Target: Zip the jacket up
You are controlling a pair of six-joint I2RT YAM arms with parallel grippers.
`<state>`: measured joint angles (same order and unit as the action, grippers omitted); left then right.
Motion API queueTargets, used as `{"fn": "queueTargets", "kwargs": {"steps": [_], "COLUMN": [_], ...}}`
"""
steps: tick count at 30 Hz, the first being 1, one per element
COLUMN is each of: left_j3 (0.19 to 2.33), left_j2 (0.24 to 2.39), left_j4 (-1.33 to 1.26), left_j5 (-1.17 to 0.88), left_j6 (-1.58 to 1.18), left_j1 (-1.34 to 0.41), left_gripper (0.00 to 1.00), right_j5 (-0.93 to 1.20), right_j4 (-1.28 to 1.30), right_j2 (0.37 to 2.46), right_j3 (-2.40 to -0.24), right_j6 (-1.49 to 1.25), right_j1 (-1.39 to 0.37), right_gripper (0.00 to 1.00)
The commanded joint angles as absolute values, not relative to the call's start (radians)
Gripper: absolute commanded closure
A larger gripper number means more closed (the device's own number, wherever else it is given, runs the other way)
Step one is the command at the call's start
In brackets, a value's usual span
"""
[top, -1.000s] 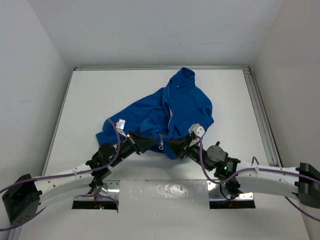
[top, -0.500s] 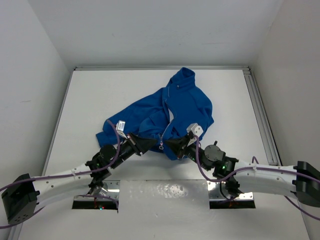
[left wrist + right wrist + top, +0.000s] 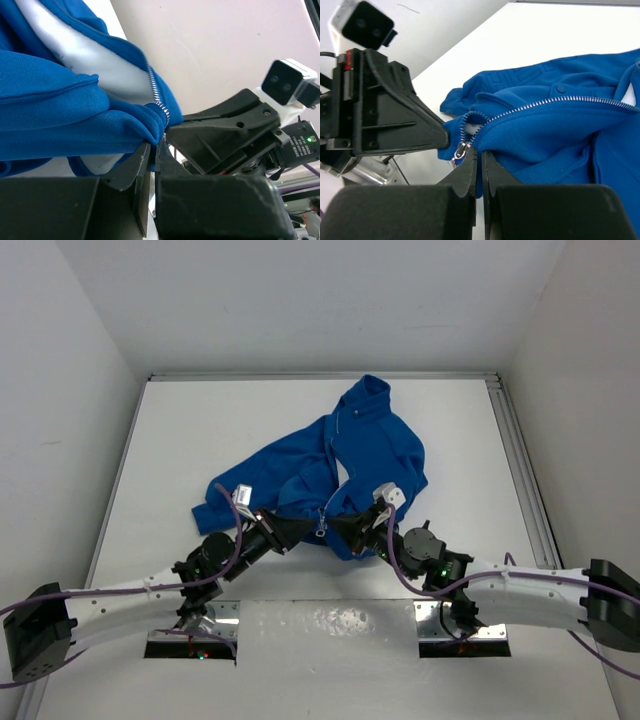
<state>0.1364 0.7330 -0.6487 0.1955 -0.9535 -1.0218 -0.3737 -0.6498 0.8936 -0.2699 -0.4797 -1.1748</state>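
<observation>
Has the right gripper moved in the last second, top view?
Yes, slightly. The right gripper, shut on the hem of the bright blue fleece jacket, has crept left, away from the fixed silver rail on the right.

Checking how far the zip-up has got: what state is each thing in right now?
jacket, lying rumpled, front open with white lining showing.
zipper, not zipped up.
slider, down at the zipper's bottom end, between the two grippers.
left gripper, shut on the jacket's edge beside the zipper's bottom end.
right gripper, shut on the jacket's fabric just below the slider.
</observation>
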Motion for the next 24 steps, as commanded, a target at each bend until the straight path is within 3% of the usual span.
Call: {"fn": "queueTargets", "kwargs": {"steps": [1, 9, 16, 24], "left_j3": [0.155, 0.178, 0.153, 0.192], "left_j2": [0.736, 0.726, 0.739, 0.764], "left_j4": [-0.726, -0.651, -0.611, -0.563], "left_j5": [0.153, 0.109, 0.123, 0.083], "left_j6": [-0.925, -0.930, -0.927, -0.922], "left_j1": [-1.048, -1.048, -1.048, -1.048], "left_gripper": [1.00, 1.00, 1.00, 1.00], "right_j5": [-0.416, -0.380, -0.390, -0.497], "right_j4": [-0.722, -0.724, -0.556, -0.382], "right_j2": [0.911, 0.894, 0.871, 0.985], "right_j3": [-0.327, -0.347, -0.422, -0.552], "right_j6": [-0.505, -0.499, -0.540, -0.540], "right_j1": [-1.177, -1.178, -1.177, -1.175], "right_gripper": [1.00, 1.00, 1.00, 1.00]}}
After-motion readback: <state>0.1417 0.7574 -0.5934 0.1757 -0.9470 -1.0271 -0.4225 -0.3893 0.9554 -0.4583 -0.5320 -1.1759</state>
